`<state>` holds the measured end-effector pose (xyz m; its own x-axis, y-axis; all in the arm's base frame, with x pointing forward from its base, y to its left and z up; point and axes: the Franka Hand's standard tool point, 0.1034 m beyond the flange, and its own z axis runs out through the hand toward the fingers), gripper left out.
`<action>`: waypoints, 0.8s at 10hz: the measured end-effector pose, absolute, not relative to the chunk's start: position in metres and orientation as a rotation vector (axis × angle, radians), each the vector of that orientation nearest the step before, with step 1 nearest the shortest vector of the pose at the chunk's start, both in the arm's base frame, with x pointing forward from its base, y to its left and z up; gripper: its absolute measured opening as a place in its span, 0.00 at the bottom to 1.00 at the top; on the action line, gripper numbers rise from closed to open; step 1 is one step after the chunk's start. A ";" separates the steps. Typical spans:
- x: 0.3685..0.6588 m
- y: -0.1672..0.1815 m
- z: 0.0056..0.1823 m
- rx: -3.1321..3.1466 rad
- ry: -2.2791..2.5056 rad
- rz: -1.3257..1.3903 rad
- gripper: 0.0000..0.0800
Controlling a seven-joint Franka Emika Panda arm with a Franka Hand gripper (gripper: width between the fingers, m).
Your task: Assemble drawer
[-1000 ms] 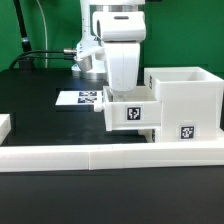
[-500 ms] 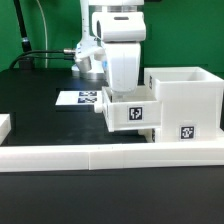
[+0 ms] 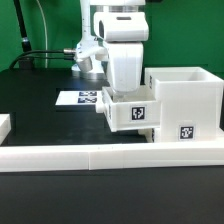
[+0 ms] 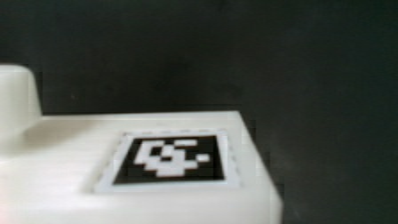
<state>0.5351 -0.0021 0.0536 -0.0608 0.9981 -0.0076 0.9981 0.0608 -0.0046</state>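
Observation:
The white housing (image 3: pixel 190 92) of the drawer stands at the exterior view's right, with a square tag low on its front. A small white tray (image 3: pixel 135 113) with a tag sits against the housing's left side, slightly tilted. My gripper (image 3: pixel 125 94) reaches down into this tray from above. Its fingertips are hidden behind the tray wall, and the tray moves with it. In the wrist view a white tagged surface (image 4: pixel 173 158) fills the lower part, with a rounded white piece (image 4: pixel 15 95) beside it. No fingers show there.
The long low white border wall (image 3: pixel 100 155) runs along the front. The marker board (image 3: pixel 78 98) lies flat on the black table behind the tray. Another white piece (image 3: pixel 4 125) sits at the exterior view's left edge. Cables hang at the back.
The gripper and the small tray have shifted together a little toward the exterior view's right, closer to the housing.

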 end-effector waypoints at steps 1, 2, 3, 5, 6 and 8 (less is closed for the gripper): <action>0.535 -0.002 0.054 2.153 2.284 -0.013 0.06; 0.535 -0.001 0.054 2.176 2.263 -0.020 0.06; 0.536 -0.001 0.054 2.181 2.255 -0.027 0.06; 0.536 -0.001 0.055 2.209 2.227 -0.027 0.06; 0.536 0.000 0.055 2.224 2.212 -0.026 0.06; 0.537 0.000 0.054 2.241 2.193 -0.021 0.06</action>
<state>0.5366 0.0003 0.0539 0.0218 0.9997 -0.0139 0.9997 -0.0219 -0.0050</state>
